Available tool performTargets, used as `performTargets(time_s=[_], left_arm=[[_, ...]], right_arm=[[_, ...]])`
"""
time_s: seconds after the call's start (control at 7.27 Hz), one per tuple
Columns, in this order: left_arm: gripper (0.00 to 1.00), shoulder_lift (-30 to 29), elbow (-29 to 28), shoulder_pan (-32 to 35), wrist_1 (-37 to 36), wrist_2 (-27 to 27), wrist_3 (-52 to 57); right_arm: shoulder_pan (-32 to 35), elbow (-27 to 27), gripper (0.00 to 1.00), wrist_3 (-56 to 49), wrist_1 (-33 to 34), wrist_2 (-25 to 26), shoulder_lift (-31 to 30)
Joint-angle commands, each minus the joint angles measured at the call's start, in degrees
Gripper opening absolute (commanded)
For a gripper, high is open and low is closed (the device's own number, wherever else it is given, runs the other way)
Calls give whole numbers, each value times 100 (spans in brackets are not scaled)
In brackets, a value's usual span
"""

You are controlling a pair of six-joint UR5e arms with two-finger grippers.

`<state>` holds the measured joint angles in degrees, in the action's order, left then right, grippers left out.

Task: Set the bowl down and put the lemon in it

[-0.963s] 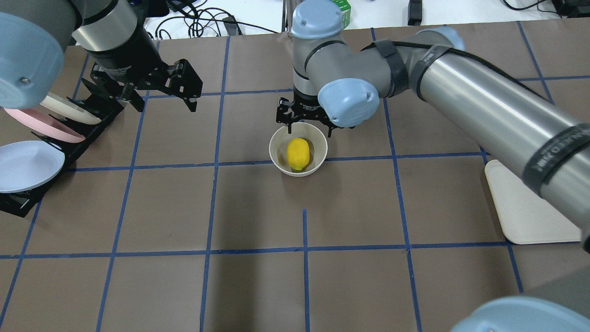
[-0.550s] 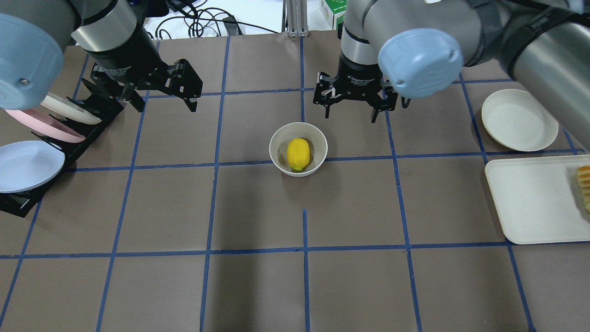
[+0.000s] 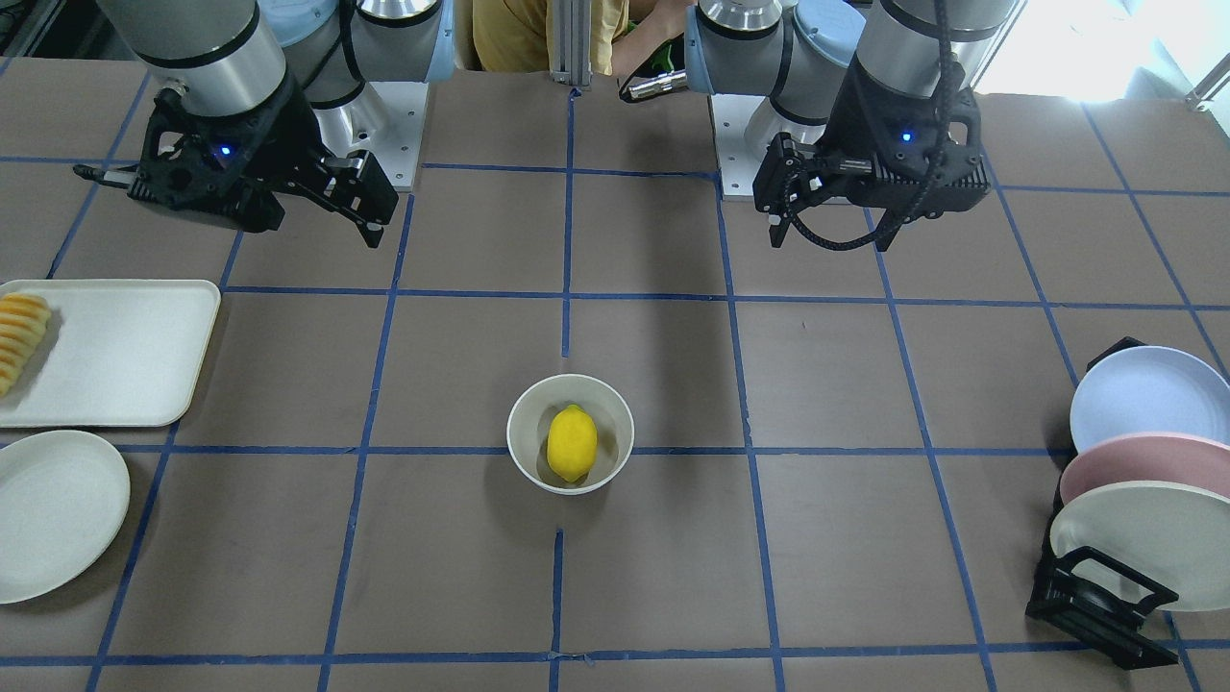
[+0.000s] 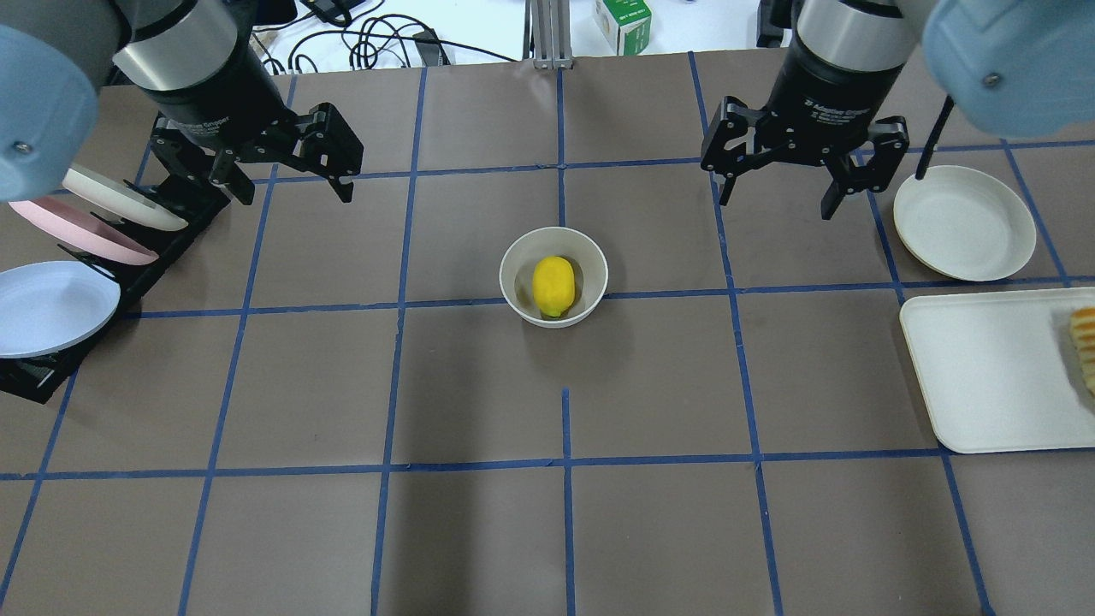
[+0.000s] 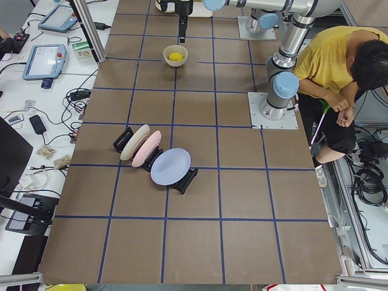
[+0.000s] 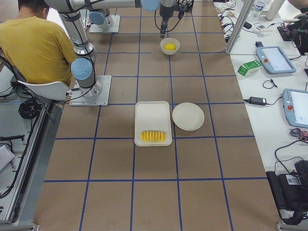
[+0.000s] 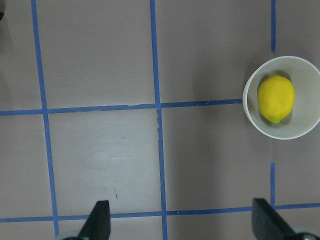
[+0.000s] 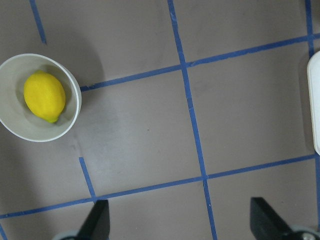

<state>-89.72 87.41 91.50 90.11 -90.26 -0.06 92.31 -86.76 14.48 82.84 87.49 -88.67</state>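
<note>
Left end effector and right end effector both hang with jaws spread wide, holding nothing, well apart from the bowl. The lemon sits inside it, middle of the worktop, so I'd say the job's done and they're just parked clear.

The overhead camera looks forward and down on the counter from behind both pairs of jaws; the front camera faces them, steeply down. Two distant end cameras look along the counter. Each wrist camera looks straight down, close, past its own jaws. All share the bowl with its lemon.
</note>
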Motion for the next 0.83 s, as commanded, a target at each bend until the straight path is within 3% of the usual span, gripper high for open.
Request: performTargets(time_s=[0.0, 0.28, 0.69], left_arm=[[100, 15, 38, -9, 42, -9, -3], [100, 15, 4, -44, 51, 0, -3], [100, 24, 21, -88, 60, 43, -3]], right_arm=[[-143, -156, 100, -50, -225, 22, -98], [-117, -201, 100, -41, -215, 389, -230], [-117, -193, 100, -33, -154, 348, -247]])
